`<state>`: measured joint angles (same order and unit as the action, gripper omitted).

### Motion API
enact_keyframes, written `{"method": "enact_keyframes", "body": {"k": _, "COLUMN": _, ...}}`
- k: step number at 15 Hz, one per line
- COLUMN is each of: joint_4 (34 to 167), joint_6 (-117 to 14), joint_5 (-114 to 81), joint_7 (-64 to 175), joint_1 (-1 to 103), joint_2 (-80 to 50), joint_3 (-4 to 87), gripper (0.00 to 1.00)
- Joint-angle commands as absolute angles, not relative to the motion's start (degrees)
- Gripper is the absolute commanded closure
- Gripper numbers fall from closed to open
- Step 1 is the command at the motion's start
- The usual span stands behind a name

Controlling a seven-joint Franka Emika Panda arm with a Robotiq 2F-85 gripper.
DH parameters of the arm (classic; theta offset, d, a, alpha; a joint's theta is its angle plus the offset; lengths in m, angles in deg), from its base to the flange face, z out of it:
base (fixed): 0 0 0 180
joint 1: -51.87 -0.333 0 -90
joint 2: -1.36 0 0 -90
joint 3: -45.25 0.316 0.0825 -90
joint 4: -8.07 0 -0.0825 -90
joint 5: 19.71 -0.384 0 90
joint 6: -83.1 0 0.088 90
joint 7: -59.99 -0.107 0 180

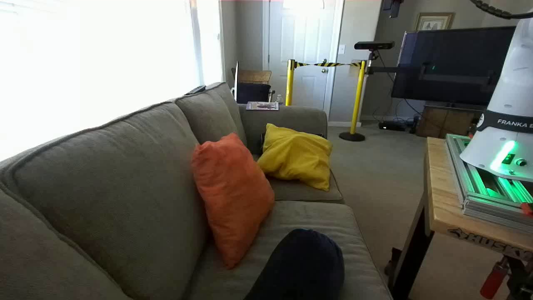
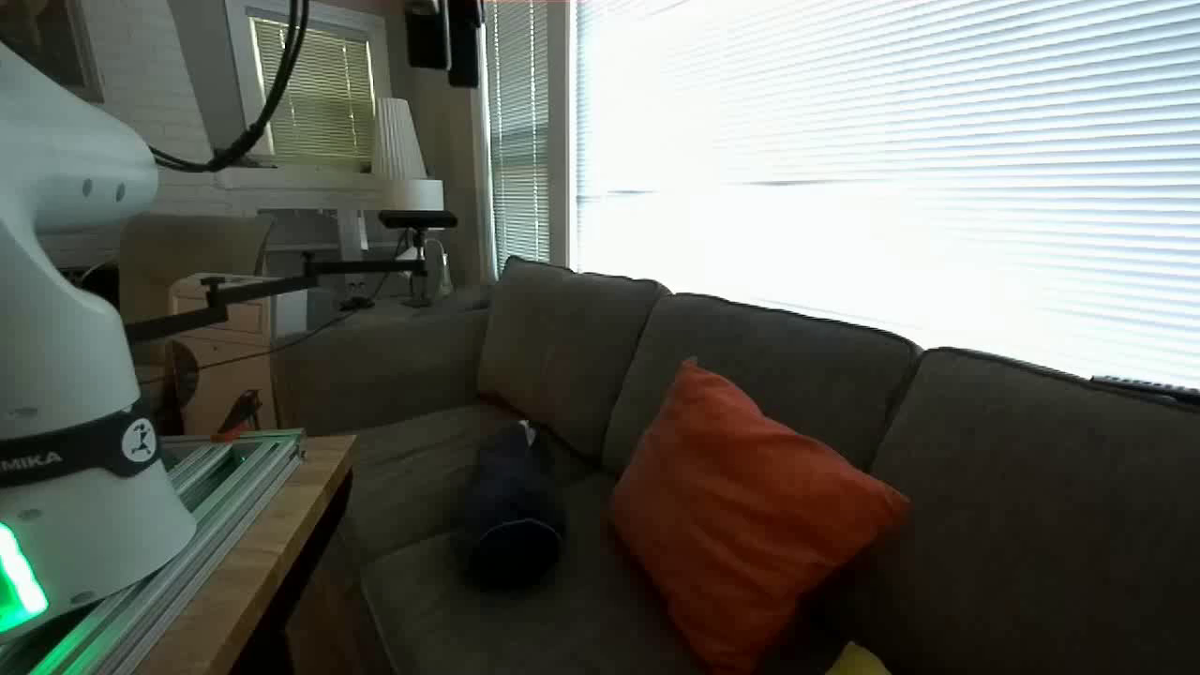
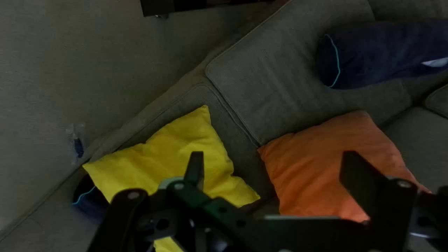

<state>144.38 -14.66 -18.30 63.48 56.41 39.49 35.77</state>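
Gripper (image 3: 273,161) spread and empty, well above the yellow pillow (image 3: 171,154) and orange pillow (image 3: 311,164) — both look light, soft — likely best pinched at a corner.

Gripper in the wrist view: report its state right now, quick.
Gripper: open, jaws wide apart, holding nothing.
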Motion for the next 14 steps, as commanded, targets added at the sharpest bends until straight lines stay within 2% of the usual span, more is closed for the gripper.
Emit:
{"method": "enact_keyframes", "body": {"k": 1, "joint_4": 144.2, "joint_6": -14.5, "joint_5": -18.7, "joint_7": 63.9, "joint_1": 57.2, "joint_2": 39.3, "joint_3": 36.3, "gripper": 0.0}}
{"method": "enact_keyframes", "body": {"k": 11, "joint_4": 144.5, "joint_6": -15.2, "joint_5": -17.1, "joint_7": 64.8, "joint_1": 56.8, "joint_2": 40.0, "joint_3": 37.2, "gripper": 0.0}}
{"method": "enact_keyframes", "body": {"k": 14, "joint_4": 145.9, "joint_6": -24.8, "joint_5": -17.4, "joint_7": 67.0, "joint_1": 56.3, "joint_2": 34.9, "joint_3": 36.1, "gripper": 0.0}}
